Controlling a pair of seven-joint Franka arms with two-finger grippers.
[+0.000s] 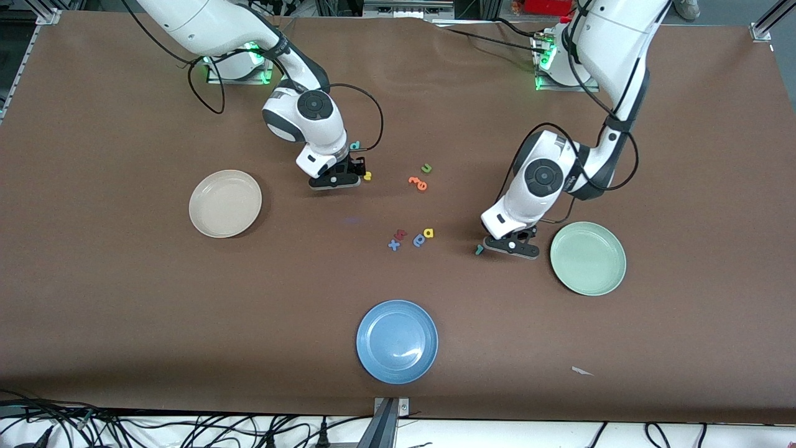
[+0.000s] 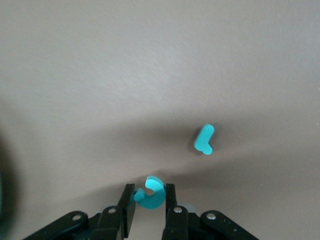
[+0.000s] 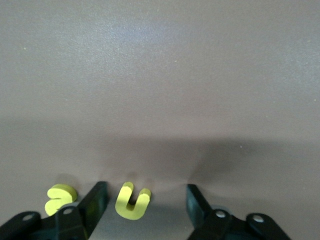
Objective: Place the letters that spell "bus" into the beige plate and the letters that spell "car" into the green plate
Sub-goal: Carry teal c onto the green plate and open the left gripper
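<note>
A small teal foam c [image 2: 150,192] is pinched in the left gripper [image 2: 150,210] beside the pale green plate [image 1: 587,258], with the teal r [image 2: 204,139] lying near it on the brown desk [image 1: 124,311]. A yellow foam u [image 3: 132,201] is straddled by the wide-set right gripper [image 3: 145,205] near the beige plate [image 1: 225,203]. The loose u could be nudged or tipped as the fingers close unevenly.

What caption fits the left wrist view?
Left gripper shut on the teal c, just above the brown table, with the teal r lying nearby.
</note>
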